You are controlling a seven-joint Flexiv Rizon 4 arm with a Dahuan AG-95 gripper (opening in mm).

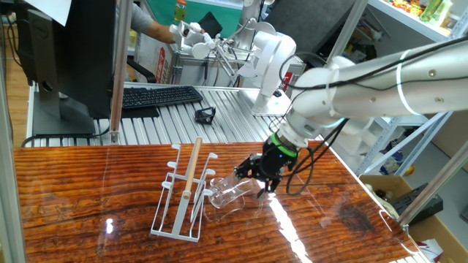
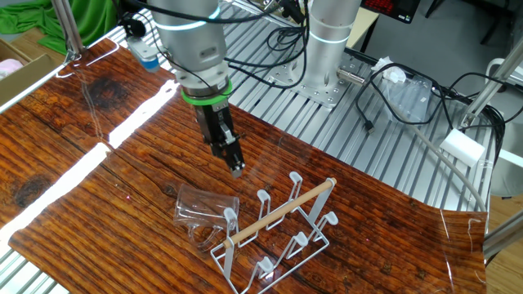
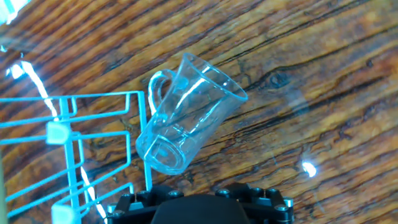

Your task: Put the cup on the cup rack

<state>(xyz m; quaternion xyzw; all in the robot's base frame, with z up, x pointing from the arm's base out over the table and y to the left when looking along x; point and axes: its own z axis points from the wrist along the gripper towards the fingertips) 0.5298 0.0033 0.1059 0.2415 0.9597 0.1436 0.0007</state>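
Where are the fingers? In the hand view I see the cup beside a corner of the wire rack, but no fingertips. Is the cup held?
Observer: No. In one fixed view the gripper hangs just above the cup, jaws apart, with nothing between them.
Operator: Is the rack only wire? That is all I get.
Observer: No. The other fixed view shows a light wooden rod running along the top of the cup rack.
Operator: Is the cup on a peg?
Observer: Both fixed views show it on its side against the pegs at one end of the rack. I cannot tell whether it is hooked on one.
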